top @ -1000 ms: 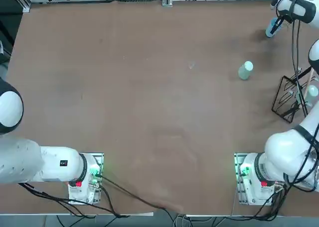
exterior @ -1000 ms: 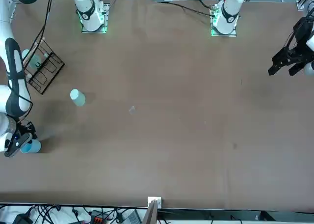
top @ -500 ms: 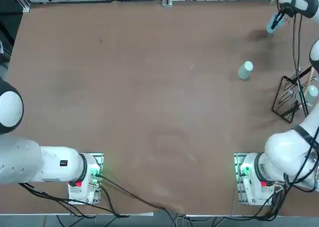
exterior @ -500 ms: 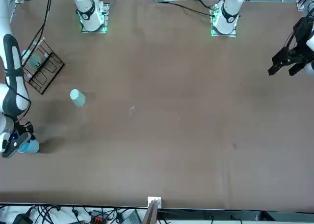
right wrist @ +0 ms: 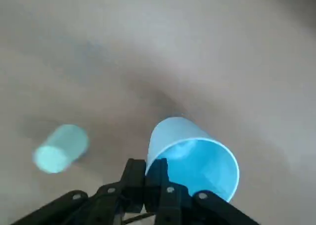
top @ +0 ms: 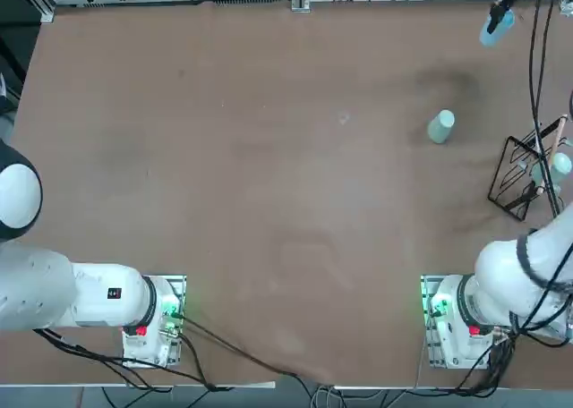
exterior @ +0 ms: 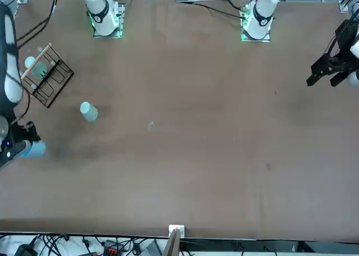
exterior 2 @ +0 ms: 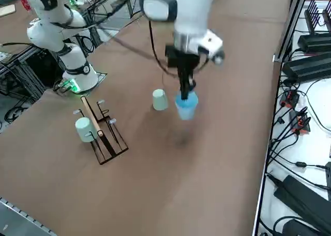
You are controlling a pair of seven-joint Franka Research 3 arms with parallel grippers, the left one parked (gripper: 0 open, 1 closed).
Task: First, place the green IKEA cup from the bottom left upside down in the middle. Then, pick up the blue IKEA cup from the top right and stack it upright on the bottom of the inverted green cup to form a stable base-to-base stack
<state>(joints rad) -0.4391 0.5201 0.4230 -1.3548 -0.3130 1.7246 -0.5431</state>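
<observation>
The right gripper [exterior 2: 184, 89] is pinched shut on the rim of the blue cup [exterior 2: 185, 106]. One finger [right wrist: 161, 178] is inside the cup and the other is outside. The cup hangs upright w/ its open mouth up, lifted clear of the worktop [top: 269, 157], above a dark shadow on the brown top. In the top view the blue cup [top: 497, 23] is near the far right corner of the worktop, past the green cup. In the front view it shows at the pic's left edge [exterior: 35, 149], w/ the gripper [exterior: 17, 144] just beside it.

The green cup [top: 440, 125] stands upside down on the worktop, w/ its flat bottom up. It is not touching anything. From the right side view the green cup [exterior 2: 160, 99] is near the blue cup but apart from it. The wrist view shows the green cup [right wrist: 60, 148] off to one side of the blue cup [right wrist: 195, 158].

A black wire rack [exterior 2: 103, 132] sits on the worktop near the green cup, toward the robot's right edge. A pale green cup [exterior 2: 84, 129] rests on the rack.
</observation>
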